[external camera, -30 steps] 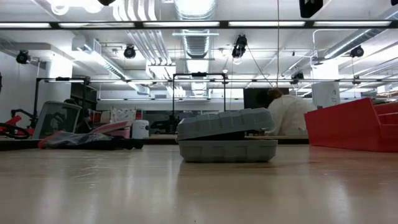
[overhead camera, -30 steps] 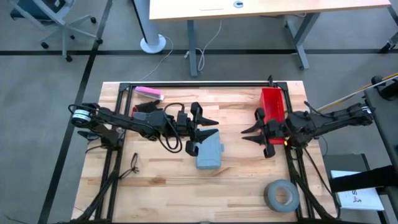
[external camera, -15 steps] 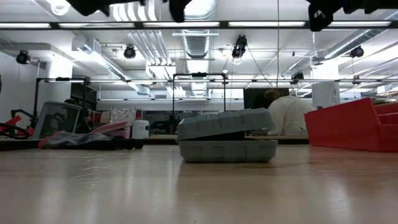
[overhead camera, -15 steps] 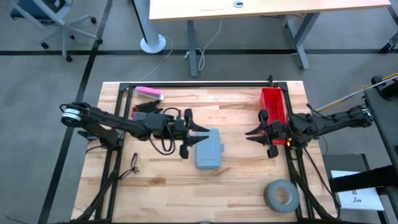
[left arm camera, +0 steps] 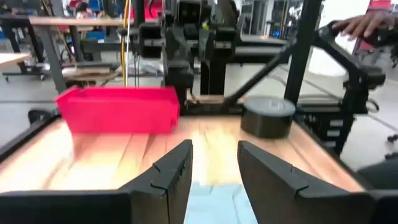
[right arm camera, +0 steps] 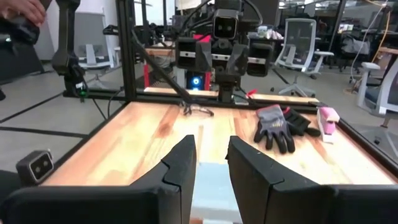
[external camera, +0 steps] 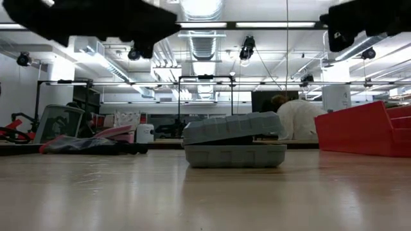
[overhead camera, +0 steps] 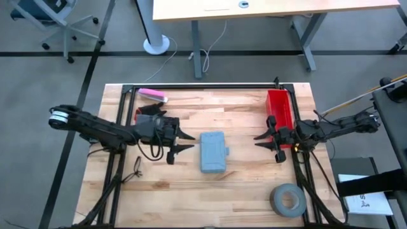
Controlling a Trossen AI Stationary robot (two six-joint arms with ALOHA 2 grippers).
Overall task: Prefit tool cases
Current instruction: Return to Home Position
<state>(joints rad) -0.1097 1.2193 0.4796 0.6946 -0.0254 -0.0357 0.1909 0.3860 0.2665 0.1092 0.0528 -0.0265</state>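
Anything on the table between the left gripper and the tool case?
Nothing: the high view shows bare table between left gripper and tool case.

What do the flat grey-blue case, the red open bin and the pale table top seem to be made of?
The flat grey-blue case: probably moulded plastic, matt; rounded corners and a ribbed lid show in the low view. The red open bin: likely plastic, smooth, uniform colour. The pale table top: wood, seemingly varnished; plank lines and grain show.

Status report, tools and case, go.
Left tool open, empty, beside the tool case. Right tool open, empty, opposite side. Case lid down but tilted, gap showing. Red bin and tape roll stand apart from it.
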